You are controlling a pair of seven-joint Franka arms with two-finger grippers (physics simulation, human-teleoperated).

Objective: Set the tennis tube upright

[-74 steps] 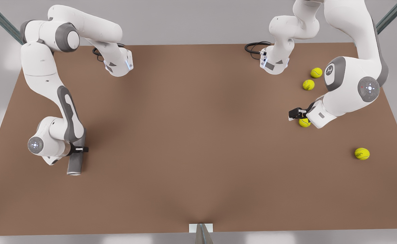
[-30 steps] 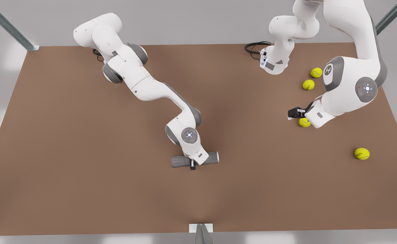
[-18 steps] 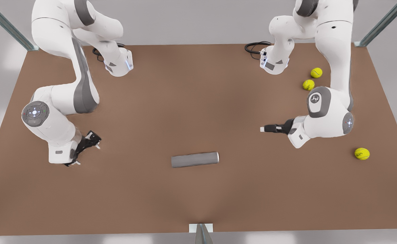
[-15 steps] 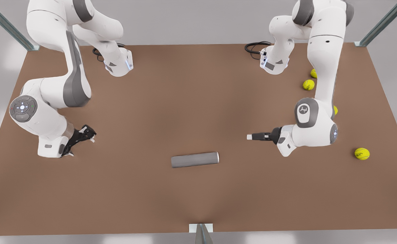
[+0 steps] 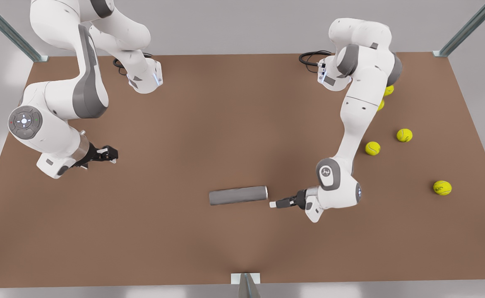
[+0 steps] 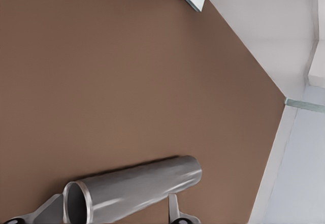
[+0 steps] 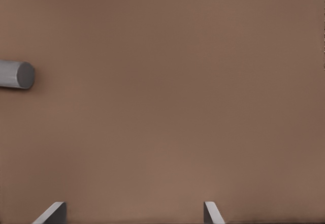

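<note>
The tennis tube (image 5: 237, 195) lies flat on the brown table near its middle, with its silvery rim toward the front view's right. My left gripper (image 5: 273, 204), on the arm at the front view's right, hovers low just off that rim end. In the left wrist view its fingers (image 6: 51, 211) stand open on either side of the tennis tube (image 6: 137, 186), whose open mouth faces the camera. My right gripper (image 5: 106, 155) waits open far off at the front view's left. From the right gripper (image 7: 133, 203), the closed end of the tennis tube (image 7: 15, 74) shows at a distance.
Tennis balls (image 5: 372, 148) (image 5: 404, 135) (image 5: 442, 187) lie loose on the table's right side. Two more sit partly hidden behind the left arm (image 5: 358, 107). Both arm bases (image 5: 145, 80) (image 5: 333, 78) stand at the far edge.
The right gripper carried the tube to the table's middle, let it go and drew back to the front view's left. The left gripper swung from the balls down to the tube's rim end.
</note>
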